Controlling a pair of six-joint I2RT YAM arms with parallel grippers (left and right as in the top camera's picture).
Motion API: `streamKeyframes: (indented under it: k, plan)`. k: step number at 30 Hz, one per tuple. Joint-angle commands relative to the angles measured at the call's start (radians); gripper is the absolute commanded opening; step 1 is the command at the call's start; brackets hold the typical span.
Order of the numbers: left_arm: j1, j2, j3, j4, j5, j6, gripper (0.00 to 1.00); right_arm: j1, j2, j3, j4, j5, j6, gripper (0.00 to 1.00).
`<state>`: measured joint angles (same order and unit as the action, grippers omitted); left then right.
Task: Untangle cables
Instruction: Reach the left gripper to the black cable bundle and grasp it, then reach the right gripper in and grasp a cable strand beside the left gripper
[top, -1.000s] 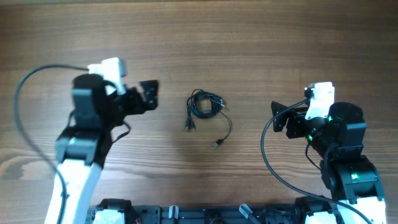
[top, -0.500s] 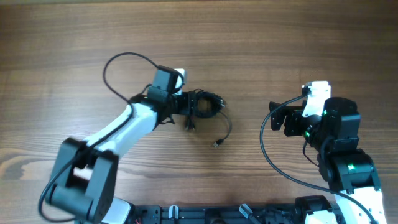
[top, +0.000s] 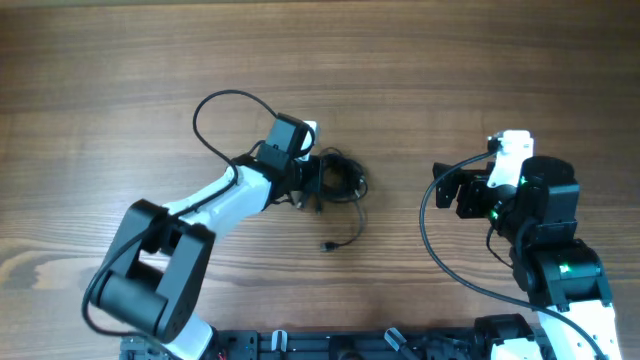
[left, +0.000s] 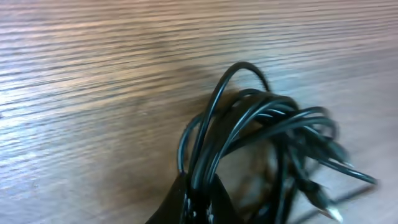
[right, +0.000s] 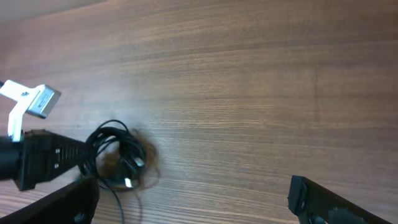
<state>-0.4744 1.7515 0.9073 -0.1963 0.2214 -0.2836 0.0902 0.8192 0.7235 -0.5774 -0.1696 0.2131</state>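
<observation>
Several thin, glossy black cables (left: 267, 115) lie coiled in one loose tangle midway across the brown wooden table (top: 500, 60), one plug-ended strand trailing out. Light, limp and springy, they want pinching at a single outer loop; the left gripper (top: 318, 182) looks clamped on strands, the right gripper (right: 193, 199) gapes empty

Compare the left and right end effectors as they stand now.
The left end effector is shut on the cables; the right end effector is open and holds nothing. The left one sits right at the cables; the right one is well clear of them. Both point toward the cables.
</observation>
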Motion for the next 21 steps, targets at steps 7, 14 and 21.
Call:
streamKeyframes:
  k: [7, 14, 21]
  plan:
    - [-0.039, -0.199, 0.01, -0.002, 0.243, -0.072, 0.06, 0.0, 0.162, 0.019, 0.069, -0.349, -0.006, 0.85]
    - [-0.106, -0.199, 0.01, 0.028, 0.283, -0.073, 0.08, 0.0, 0.341, 0.019, 0.068, -0.555, -0.14, 0.72]
    - [-0.118, -0.201, 0.01, 0.066, 0.321, -0.086, 0.09, 0.001, 0.456, 0.019, 0.06, -0.548, -0.161, 0.59]
